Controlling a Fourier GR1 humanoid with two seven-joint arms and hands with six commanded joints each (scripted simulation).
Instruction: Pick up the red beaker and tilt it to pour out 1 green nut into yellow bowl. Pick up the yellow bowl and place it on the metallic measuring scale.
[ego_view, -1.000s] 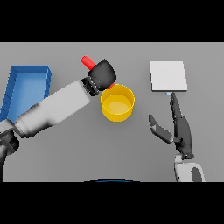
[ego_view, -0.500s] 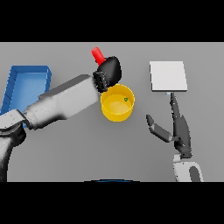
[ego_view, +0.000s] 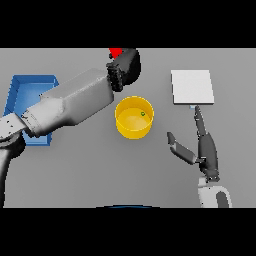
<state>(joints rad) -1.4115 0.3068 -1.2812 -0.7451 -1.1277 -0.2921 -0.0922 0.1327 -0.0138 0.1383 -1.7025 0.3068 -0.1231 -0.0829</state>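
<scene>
My left hand (ego_view: 128, 65) is curled round the red beaker (ego_view: 116, 51), of which only a small red part shows above the hand, beyond the far rim of the yellow bowl (ego_view: 134, 117). The bowl stands on the table at the centre, and a green nut (ego_view: 143, 114) lies inside it near the right wall. The metallic measuring scale (ego_view: 192, 86), a pale square plate, sits at the right rear. My right hand (ego_view: 204, 148) is open, fingers straight, just right of the bowl and in front of the scale.
A blue tray (ego_view: 22, 90) lies at the left, partly covered by my left forearm (ego_view: 75, 102), which crosses the table from lower left toward the bowl.
My left hand has carried the red beaker to the right and farther back, off the bowl. A green nut now lies in the bowl. The right hand has stayed put.
</scene>
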